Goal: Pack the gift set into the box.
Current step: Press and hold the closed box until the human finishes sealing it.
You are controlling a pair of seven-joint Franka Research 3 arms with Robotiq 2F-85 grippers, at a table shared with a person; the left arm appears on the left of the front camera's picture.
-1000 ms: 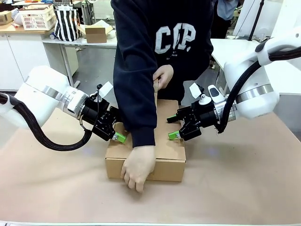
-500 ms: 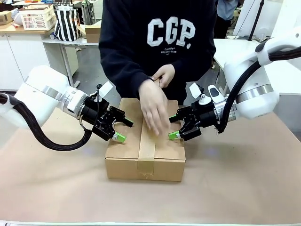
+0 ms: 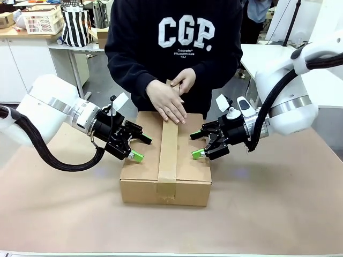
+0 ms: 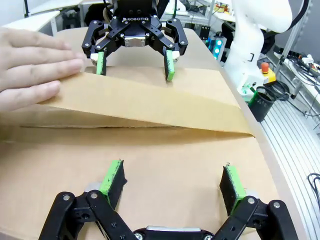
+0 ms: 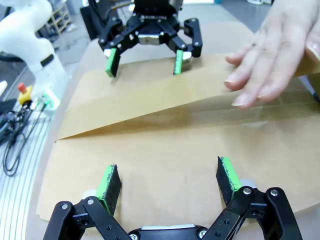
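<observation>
Box (image 3: 166, 160), mid-bench, flaps shut, tape strip (image 3: 168, 147) being smoothed by person's palm (image 3: 167, 101); left hand (image 3: 140, 149) and right hand (image 3: 196, 144), both spread, best kept pressing flaps level; gift set unseen, presumed inside.

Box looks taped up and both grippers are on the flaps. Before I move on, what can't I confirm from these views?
- Gift set: nothing of it is visible; the closed flaps of the box and the tape strip cover the inside.
- Far end of the tape: front view, under the person's hand.
- Pad contact: left gripper and right gripper are open over the flaps; whether they are touching or hovering is unclear.
</observation>
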